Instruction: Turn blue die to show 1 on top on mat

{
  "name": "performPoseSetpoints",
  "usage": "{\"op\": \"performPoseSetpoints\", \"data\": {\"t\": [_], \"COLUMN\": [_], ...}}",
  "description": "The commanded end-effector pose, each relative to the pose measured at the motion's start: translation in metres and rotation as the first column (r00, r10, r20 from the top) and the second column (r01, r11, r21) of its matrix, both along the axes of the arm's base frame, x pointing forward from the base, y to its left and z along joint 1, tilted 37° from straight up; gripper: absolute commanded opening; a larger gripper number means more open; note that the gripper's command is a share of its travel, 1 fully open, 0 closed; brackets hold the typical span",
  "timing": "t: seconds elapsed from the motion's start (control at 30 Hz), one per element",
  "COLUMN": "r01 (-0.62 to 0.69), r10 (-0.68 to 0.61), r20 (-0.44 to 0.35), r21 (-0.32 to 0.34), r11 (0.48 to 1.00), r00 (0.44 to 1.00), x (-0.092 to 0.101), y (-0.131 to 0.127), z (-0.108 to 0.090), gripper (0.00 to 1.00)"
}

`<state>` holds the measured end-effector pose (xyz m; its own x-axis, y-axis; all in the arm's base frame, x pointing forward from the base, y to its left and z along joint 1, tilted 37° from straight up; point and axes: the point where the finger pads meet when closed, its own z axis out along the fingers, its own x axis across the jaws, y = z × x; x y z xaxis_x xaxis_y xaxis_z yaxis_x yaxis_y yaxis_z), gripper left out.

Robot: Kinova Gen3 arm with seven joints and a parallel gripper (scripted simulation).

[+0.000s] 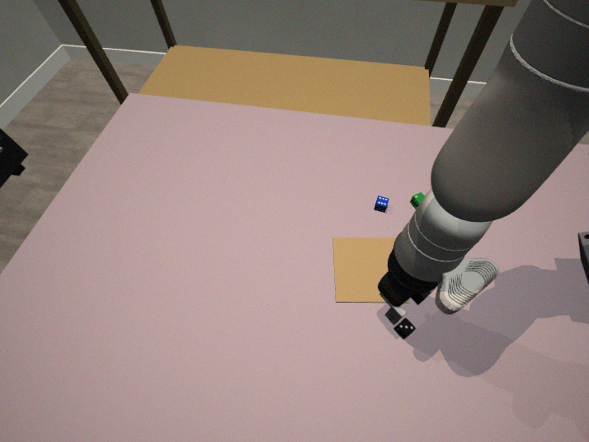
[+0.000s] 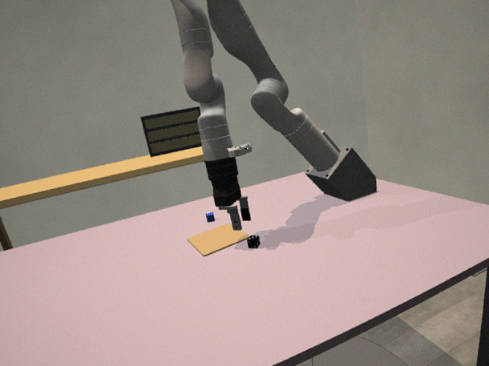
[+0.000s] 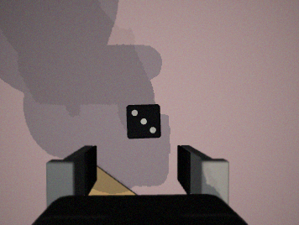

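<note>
The gripper [image 1: 400, 317] [image 2: 242, 225] [image 3: 137, 163] is positioned above the table [image 1: 200, 266] [image 2: 233, 308] [image 3: 243, 84] near the black die [image 1: 404, 328] [image 2: 253, 241] [image 3: 144, 121], with its fingers spread and nothing between them. The black die shows 3 on top. The blue die [image 1: 381, 203] [image 2: 210, 216] rests on the table, off the mat [image 1: 359, 270] [image 2: 215, 239] [image 3: 107, 185], with 6 on top.

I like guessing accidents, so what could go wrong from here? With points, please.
The open gripper [image 1: 399, 307] [image 2: 242, 224] [image 3: 137, 163] is low near the black die [image 1: 404, 328] [image 2: 253, 241] [image 3: 144, 121], so a finger might bump it and change its 3 on top. The blue die [image 1: 381, 203] [image 2: 210, 216] is off the mat [image 1: 357, 270] [image 2: 215, 239], so it could get left there.
</note>
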<state>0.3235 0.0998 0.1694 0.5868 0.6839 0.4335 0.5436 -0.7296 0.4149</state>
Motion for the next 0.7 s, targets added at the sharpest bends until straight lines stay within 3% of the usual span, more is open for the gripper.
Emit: {"op": "performPoseSetpoints", "data": {"t": [0.0,0.67], "r01": [0.028,0.043], "r10": [-0.028,-0.044], "r20": [-0.014,-0.017], "r21": [0.024,-0.008], "r11": [0.999,0.999], "r00": [1.000,0.999], "x": [0.003,0.011], "y": [-0.007,-0.007], "z": [-0.003,-0.013], "gripper": [1.00,1.00]}}
